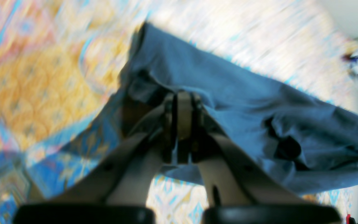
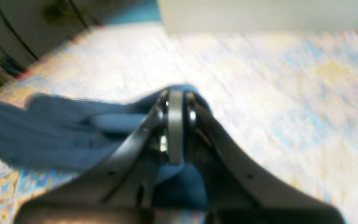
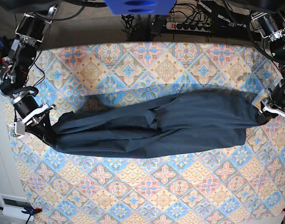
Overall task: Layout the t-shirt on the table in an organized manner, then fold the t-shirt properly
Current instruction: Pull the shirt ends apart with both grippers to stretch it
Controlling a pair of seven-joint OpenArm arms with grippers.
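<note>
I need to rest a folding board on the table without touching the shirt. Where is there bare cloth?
The t-shirt stretches across the table's middle, pinched at its ends by the right gripper and left gripper. Free: the wide strip between shirt and near edge, and the narrower band between shirt and far edge. Both shirt ends are crowded by the arms.

Both my wrist views are blurry. My fingertips [image 1: 183, 96] are buried in the shirt [image 1: 244, 102] folds.

t-shirt [image 3: 152, 125] stretched across table [image 3: 147, 196] middle, sagging between both edges
</note>
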